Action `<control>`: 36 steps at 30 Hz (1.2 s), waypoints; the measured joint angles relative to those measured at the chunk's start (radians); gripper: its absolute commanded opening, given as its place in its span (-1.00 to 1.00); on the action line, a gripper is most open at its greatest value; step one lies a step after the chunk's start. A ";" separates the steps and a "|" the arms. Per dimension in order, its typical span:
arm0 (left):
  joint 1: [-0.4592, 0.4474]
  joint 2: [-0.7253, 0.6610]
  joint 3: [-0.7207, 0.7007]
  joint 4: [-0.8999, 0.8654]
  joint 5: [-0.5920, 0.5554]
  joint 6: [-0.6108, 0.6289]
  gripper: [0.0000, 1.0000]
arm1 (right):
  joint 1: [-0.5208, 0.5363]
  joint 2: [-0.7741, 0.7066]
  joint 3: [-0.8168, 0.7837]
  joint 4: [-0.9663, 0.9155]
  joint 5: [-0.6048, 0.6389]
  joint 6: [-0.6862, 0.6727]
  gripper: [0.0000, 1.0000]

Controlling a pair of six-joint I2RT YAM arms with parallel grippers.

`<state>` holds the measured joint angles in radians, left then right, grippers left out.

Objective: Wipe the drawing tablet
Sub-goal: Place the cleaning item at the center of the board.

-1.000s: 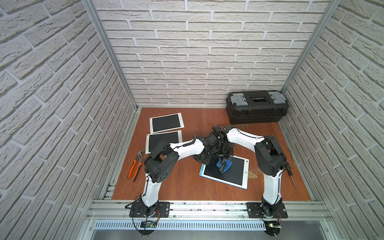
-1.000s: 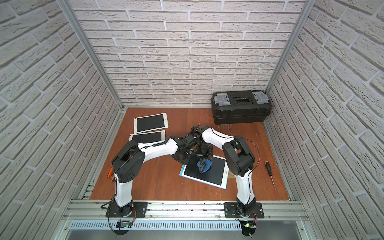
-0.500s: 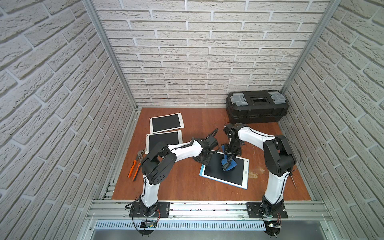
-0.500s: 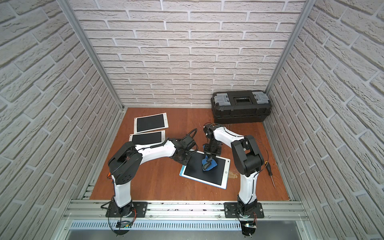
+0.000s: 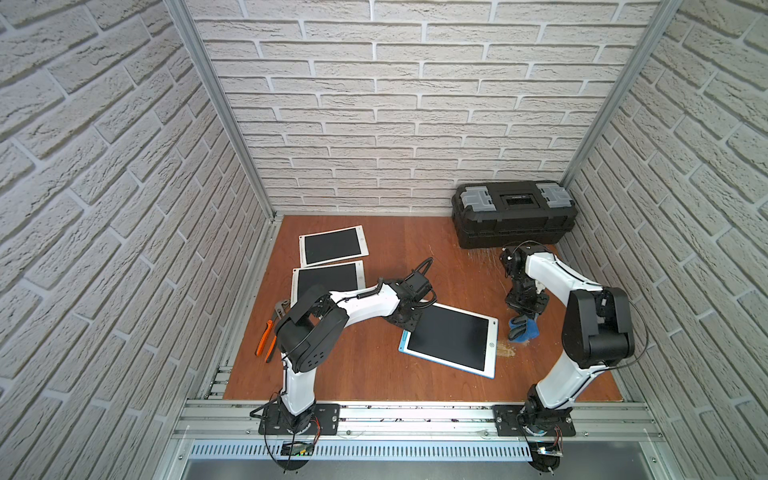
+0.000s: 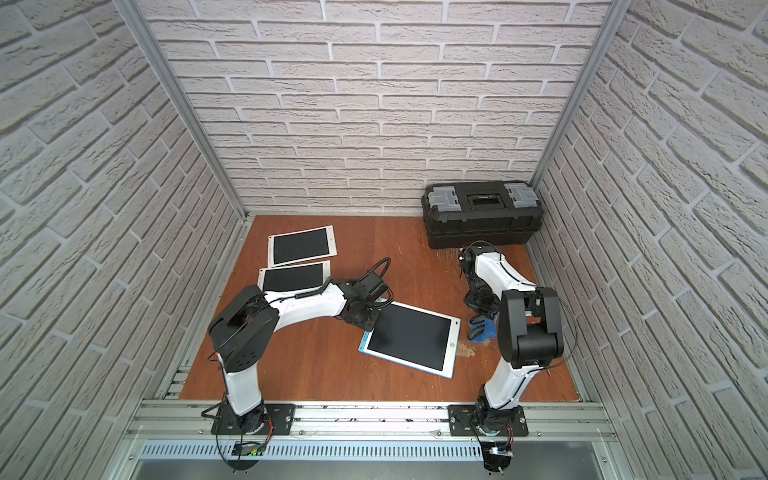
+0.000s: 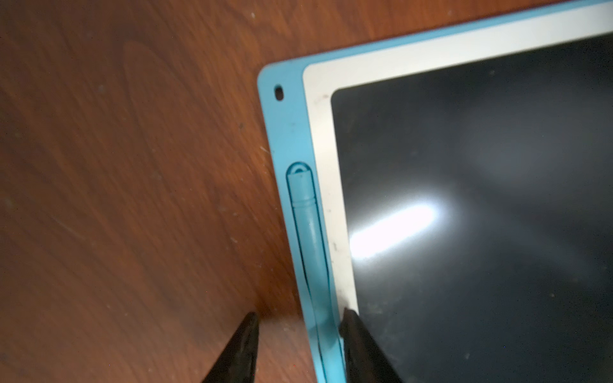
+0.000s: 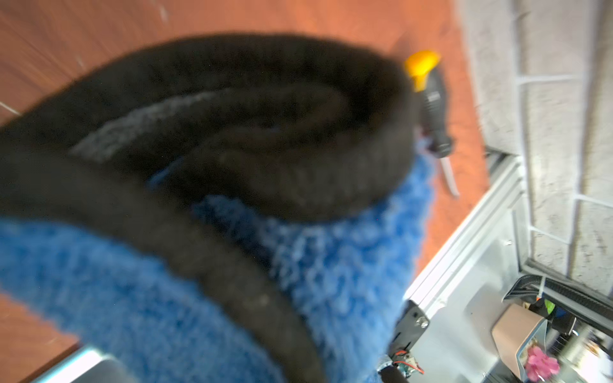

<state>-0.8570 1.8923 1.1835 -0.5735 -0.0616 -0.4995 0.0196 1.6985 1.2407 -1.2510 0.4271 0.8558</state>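
Note:
The drawing tablet [image 5: 451, 338] has a blue frame and a dark screen and lies flat mid-table in both top views [image 6: 411, 334]. My left gripper [image 7: 300, 313] is open at its far left corner. One fingertip [image 7: 348, 318] rests on the white bezel and the other stands on the wood, with the blue edge and its stylus [image 7: 308, 232] between them. My right gripper [image 5: 524, 311] hangs to the right of the tablet, shut on a blue cloth [image 5: 523, 331] with black trim. The cloth [image 8: 348, 265] fills the right wrist view and hides the fingers.
A black toolbox [image 5: 513, 214] stands at the back right. Two white-framed tablets [image 5: 332, 245] [image 5: 328, 278] lie at the back left. Orange pliers [image 5: 266, 338] lie by the left edge. A yellow-capped screwdriver [image 8: 431, 106] lies near the right wall.
My right gripper has carried the cloth off the tablet's screen to the right, beside the tablet. The left gripper has stayed at the tablet's far left corner.

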 measured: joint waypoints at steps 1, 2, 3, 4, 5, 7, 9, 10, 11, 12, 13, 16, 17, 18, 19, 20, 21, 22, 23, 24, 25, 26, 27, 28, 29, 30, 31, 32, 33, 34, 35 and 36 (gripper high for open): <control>0.003 -0.006 -0.011 0.013 0.006 -0.001 -0.14 | 0.003 -0.015 0.010 -0.010 0.019 0.003 -0.95; 0.006 -0.012 -0.022 0.025 0.012 -0.001 -0.14 | 0.004 -0.020 0.022 -0.025 0.035 0.006 -0.95; 0.010 -0.018 -0.032 0.037 0.019 -0.002 -0.14 | 0.004 -0.018 0.036 -0.038 0.055 0.009 -0.95; 0.015 -0.024 -0.042 0.048 0.026 -0.002 -0.14 | 0.004 -0.005 0.053 -0.048 0.072 0.011 -0.95; 0.018 -0.029 -0.050 0.058 0.033 -0.002 -0.14 | 0.004 0.010 0.067 -0.054 0.084 0.011 -0.95; 0.024 -0.039 -0.068 0.078 0.044 -0.006 -0.14 | 0.003 0.064 0.098 -0.054 0.094 -0.002 -0.88; 0.027 -0.050 -0.083 0.090 0.044 -0.012 -0.13 | -0.002 0.106 0.101 -0.015 0.078 -0.033 -0.30; 0.029 -0.058 -0.091 0.095 0.043 -0.016 -0.13 | -0.006 0.124 0.101 0.004 0.061 -0.049 -0.32; 0.031 -0.068 -0.098 0.099 0.042 -0.019 -0.12 | -0.009 0.135 0.101 0.019 0.045 -0.066 -0.32; 0.033 -0.079 -0.105 0.100 0.040 -0.022 -0.12 | -0.010 0.142 0.102 0.035 0.035 -0.079 -0.26; 0.034 -0.089 -0.115 0.101 0.033 -0.026 -0.12 | -0.011 0.142 0.103 0.049 0.031 -0.089 -0.24; 0.042 -0.127 -0.150 0.090 0.005 -0.035 -0.10 | -0.011 0.118 0.111 0.083 0.031 -0.114 -0.12; 0.045 -0.142 -0.159 0.085 -0.004 -0.037 -0.09 | -0.008 0.102 0.111 0.097 0.032 -0.126 0.05; 0.048 -0.159 -0.173 0.069 -0.012 -0.040 -0.08 | -0.001 0.078 0.110 0.114 0.034 -0.142 0.85; 0.052 -0.178 -0.187 0.049 -0.019 -0.043 -0.07 | 0.005 0.047 0.106 0.135 0.042 -0.159 1.00; 0.055 -0.190 -0.198 0.035 -0.023 -0.045 -0.07 | 0.013 0.020 0.102 0.143 0.048 -0.171 1.00; 0.061 -0.205 -0.209 0.014 -0.025 -0.047 -0.06 | 0.031 -0.018 0.093 0.159 0.051 -0.187 1.00; 0.069 -0.220 -0.219 -0.006 -0.027 -0.050 -0.04 | 0.057 -0.055 0.086 0.171 0.049 -0.204 1.00; 0.076 -0.228 -0.226 -0.023 -0.031 -0.050 -0.02 | 0.079 -0.081 0.082 0.179 0.046 -0.213 1.00; 0.085 -0.237 -0.231 -0.038 -0.032 -0.051 0.01 | 0.100 -0.103 0.081 0.188 0.036 -0.225 1.00; 0.091 -0.244 -0.235 -0.055 -0.039 -0.051 0.02 | 0.121 -0.119 0.080 0.200 0.017 -0.237 1.00; 0.096 -0.251 -0.239 -0.070 -0.042 -0.052 0.04 | 0.137 -0.128 0.077 0.212 -0.001 -0.244 1.00; 0.100 -0.262 -0.247 -0.085 -0.047 -0.052 0.08 | 0.155 -0.140 0.066 0.234 -0.033 -0.258 1.00; 0.102 -0.276 -0.257 -0.099 -0.051 -0.053 0.12 | 0.167 -0.153 0.048 0.259 -0.071 -0.273 1.00; 0.104 -0.288 -0.266 -0.109 -0.053 -0.054 0.16 | 0.176 -0.164 0.028 0.279 -0.105 -0.287 1.00; 0.106 -0.306 -0.276 -0.123 -0.056 -0.056 0.20 | 0.189 -0.179 0.002 0.300 -0.153 -0.297 0.96; 0.106 -0.324 -0.285 -0.134 -0.058 -0.059 0.24 | 0.200 -0.190 -0.019 0.310 -0.190 -0.305 0.95; 0.108 -0.348 -0.295 -0.142 -0.058 -0.062 0.28 | 0.212 -0.200 -0.037 0.316 -0.227 -0.312 0.94; 0.111 -0.373 -0.301 -0.153 -0.057 -0.064 0.32 | 0.232 -0.205 -0.052 0.321 -0.257 -0.315 0.92; 0.111 -0.396 -0.306 -0.159 -0.057 -0.067 0.35 | 0.250 -0.206 -0.062 0.326 -0.279 -0.315 0.88; 0.113 -0.423 -0.309 -0.163 -0.057 -0.072 0.37 | 0.271 -0.206 -0.075 0.336 -0.306 -0.315 0.87; 0.113 -0.450 -0.312 -0.165 -0.057 -0.076 0.39 | 0.289 -0.206 -0.095 0.353 -0.340 -0.315 0.87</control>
<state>-0.7437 1.4422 0.8715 -0.7383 -0.1184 -0.5755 0.3088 1.4921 1.1458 -0.8982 0.0875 0.5411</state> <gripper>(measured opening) 0.681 0.939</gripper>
